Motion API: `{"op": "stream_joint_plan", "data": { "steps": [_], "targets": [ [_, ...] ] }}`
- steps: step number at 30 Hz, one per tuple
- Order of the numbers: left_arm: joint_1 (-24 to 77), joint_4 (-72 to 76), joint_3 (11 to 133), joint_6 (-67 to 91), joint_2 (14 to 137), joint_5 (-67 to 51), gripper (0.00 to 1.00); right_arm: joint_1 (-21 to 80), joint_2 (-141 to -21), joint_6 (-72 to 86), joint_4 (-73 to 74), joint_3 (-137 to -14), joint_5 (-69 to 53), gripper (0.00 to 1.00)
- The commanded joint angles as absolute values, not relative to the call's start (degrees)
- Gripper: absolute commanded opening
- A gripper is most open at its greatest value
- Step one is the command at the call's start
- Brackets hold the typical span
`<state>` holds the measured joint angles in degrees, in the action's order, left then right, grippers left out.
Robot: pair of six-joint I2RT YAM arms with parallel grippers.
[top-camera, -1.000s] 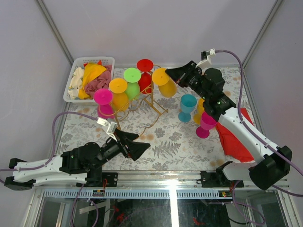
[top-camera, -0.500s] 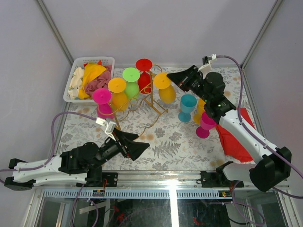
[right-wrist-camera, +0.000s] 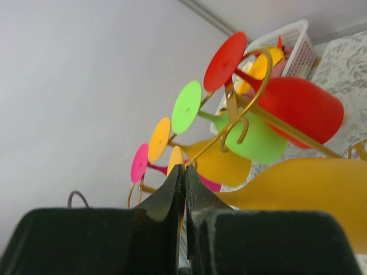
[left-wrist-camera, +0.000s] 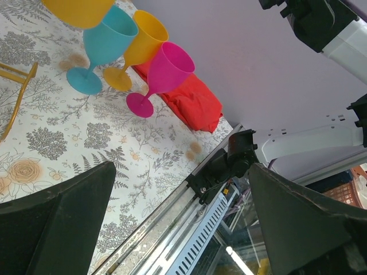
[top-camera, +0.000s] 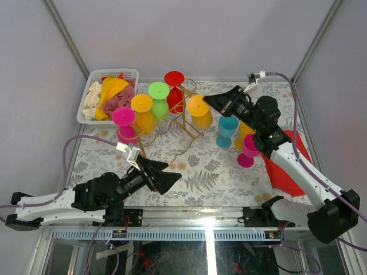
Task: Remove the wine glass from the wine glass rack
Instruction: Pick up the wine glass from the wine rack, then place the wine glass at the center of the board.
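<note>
Fern-print tabletop point(top-camera: 200, 166), pale walls point(top-camera: 200, 34), perhaps fabric

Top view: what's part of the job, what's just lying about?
Job: rack; orange glass in shut right tool; red glass and green glass hung on rack.
Lying about: basket; teal glass; red cloth; open left tool, idle.
</note>
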<state>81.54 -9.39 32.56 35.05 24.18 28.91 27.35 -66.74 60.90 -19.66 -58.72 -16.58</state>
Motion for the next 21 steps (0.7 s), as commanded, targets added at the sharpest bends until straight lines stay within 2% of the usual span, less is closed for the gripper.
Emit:
{"op": "stream_joint_plan", "data": {
  "steps": [1,4,6,11,17,21],
  "targets": [
    [81.2,-4.9,31.2,36.3,24.3,29.2,1.0,27.2,-63.3,58.7,-29.2,-55.3,-28.9,0.0],
    [81.2,-4.9,31.7,34.4,25.4,27.2,1.0,27.3,-62.7,64.6,-43.0,-49.7,-35.6,0.0],
    [81.2,-4.8,32.3,33.4,26.2,26.5,1.0,27.2,-61.5,65.6,-45.5,-47.7,-36.9,0.0],
    [81.2,-1.8,32.5,30.8,26.2,24.3,1.0,27.3,-56.3,59.2,-37.9,-43.8,-37.9,0.0],
    [81.2,0.0,32.8,30.3,25.1,23.1,1.0,27.2,-51.3,57.1,-37.3,-36.0,-46.9,0.0],
    [81.2,1.2,32.1,30.4,25.2,20.6,1.0,27.4,-50.5,53.3,-32.0,-36.4,-51.3,0.0]
  ]
}}
